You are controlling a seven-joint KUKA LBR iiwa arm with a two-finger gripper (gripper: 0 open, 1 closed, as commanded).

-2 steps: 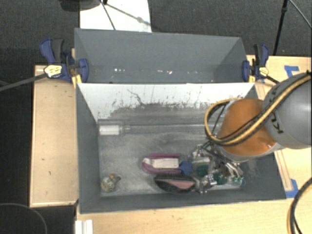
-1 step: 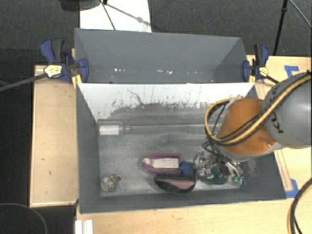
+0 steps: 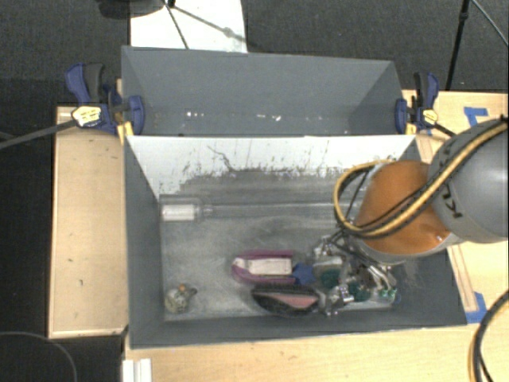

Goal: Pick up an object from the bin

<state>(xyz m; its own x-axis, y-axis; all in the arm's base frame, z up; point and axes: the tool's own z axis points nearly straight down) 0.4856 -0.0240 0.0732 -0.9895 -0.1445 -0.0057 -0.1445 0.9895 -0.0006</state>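
Note:
My gripper (image 3: 347, 279) is low in the bin's front right part, under the orange cover. Just left of it lies a small blue piece (image 3: 303, 274). A purple and white oblong thing (image 3: 265, 267) lies beyond that, toward the bin's middle. A dark oval thing with a pink inside (image 3: 288, 299) lies along the front wall, its right end touching or very near the gripper. Whether anything is held is hidden.
A clear plastic tube (image 3: 180, 212) lies at the back left of the floor. A small crumpled greyish lump (image 3: 180, 297) sits in the front left corner. The arm and its cables cover the bin's right side.

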